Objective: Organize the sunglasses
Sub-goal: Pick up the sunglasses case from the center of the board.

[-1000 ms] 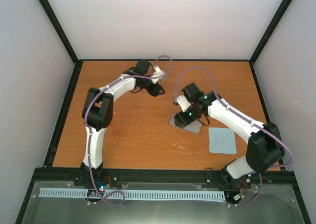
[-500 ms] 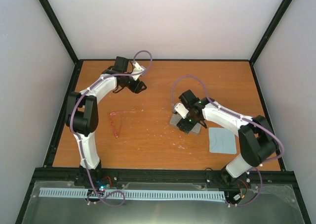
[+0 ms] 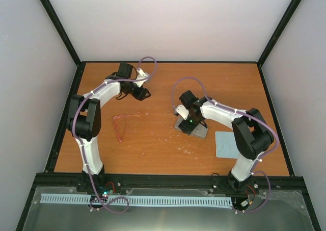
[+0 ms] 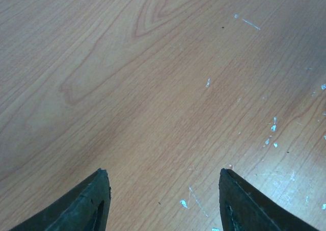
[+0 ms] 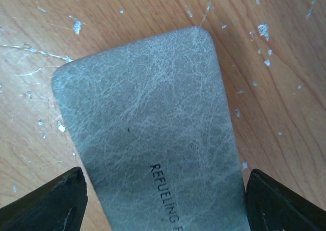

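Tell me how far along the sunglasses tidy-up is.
Nothing looks finished. The sunglasses lie loose on the table, apart from the grey case. In hand: the right gripper is open astride the case, which shows only its outside. The left gripper is open over the table, holding nothing. Left, probably: opening the case and packing the sunglasses.

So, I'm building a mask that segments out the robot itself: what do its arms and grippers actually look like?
The left arm and right arm have white links with bulky black joints. A thin lavender cable loops along each. A small green light glows near the right wrist. The left gripper and right gripper have dark, matte, wedge-shaped fingers.
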Robot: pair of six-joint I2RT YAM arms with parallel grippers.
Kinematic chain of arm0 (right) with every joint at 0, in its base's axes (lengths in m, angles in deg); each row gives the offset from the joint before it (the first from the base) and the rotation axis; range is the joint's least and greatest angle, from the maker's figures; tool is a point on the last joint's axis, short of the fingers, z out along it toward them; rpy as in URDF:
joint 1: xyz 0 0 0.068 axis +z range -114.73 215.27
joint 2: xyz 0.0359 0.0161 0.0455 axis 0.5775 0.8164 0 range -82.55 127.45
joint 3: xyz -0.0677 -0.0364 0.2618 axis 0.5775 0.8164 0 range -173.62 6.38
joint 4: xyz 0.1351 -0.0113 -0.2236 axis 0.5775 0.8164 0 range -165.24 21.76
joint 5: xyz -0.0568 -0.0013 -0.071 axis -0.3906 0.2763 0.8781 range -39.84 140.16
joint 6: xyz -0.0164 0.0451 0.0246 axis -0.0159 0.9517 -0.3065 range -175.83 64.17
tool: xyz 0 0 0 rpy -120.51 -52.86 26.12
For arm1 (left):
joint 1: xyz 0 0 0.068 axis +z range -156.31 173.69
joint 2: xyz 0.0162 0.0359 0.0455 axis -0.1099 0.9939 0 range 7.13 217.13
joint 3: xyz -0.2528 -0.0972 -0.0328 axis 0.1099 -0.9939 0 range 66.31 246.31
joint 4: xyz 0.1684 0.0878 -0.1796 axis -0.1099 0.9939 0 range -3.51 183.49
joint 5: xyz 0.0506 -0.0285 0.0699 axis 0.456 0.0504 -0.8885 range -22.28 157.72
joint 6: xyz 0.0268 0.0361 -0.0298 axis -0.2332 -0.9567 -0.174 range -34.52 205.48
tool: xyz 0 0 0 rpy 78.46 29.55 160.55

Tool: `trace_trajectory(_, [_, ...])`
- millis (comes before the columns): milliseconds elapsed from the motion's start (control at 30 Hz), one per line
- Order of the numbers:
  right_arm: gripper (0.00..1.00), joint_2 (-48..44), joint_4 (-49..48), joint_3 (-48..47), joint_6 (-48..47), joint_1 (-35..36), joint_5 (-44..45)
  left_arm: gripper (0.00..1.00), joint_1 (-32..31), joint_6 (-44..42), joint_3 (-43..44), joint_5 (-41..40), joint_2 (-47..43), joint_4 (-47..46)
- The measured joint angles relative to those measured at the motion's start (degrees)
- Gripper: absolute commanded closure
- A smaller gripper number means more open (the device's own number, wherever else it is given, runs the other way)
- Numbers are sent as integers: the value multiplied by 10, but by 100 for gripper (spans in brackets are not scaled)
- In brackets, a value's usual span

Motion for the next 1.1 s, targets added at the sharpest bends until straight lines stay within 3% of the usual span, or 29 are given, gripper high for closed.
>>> trace_trajectory(400, [23,18,-3,-5,0,-4,0,44,0,0,-19,9,-9,-10])
trace_trajectory(467, [28,21,-1,-9,0,-4,0,44,0,0,-19,12,-9,-11])
trace_trajectory(567, [52,27,5,-18,1,-4,-1,44,0,0,-19,18,-9,-11])
trace_trajectory(667, [65,34,7,-33,7,-4,-3,44,0,0,-19,24,-9,-11])
trace_trajectory(967, [86,53,41,-65,21,-5,-6,46,0,3,-19,40,-16,-11])
trace_trajectory(1100, [89,69,69,-96,43,-9,-32,56,0,9,-18,62,-28,-11])
